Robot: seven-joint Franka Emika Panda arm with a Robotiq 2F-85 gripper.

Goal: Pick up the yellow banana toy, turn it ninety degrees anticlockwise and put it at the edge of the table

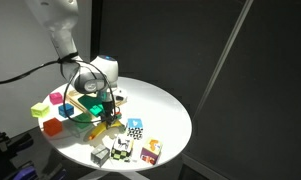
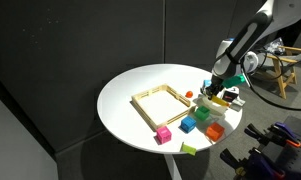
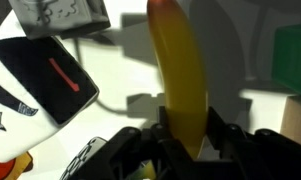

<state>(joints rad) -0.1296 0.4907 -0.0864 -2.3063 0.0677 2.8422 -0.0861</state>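
Yellow banana toy (image 3: 180,75) gripped by the gripper (image 3: 186,140)
Jaws are closed around the middle of the toy; it sits over the white table (image 3: 125,80), among toy blocks (image 1: 52,127), close to the rim.

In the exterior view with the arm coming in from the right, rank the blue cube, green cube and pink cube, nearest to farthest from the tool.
1. Green cube: just below the tool, which grips the yellow banana toy.
2. Blue cube: beside the green one, lower left in the picture.
3. Pink cube: farthest, off the wooden frame's near corner.
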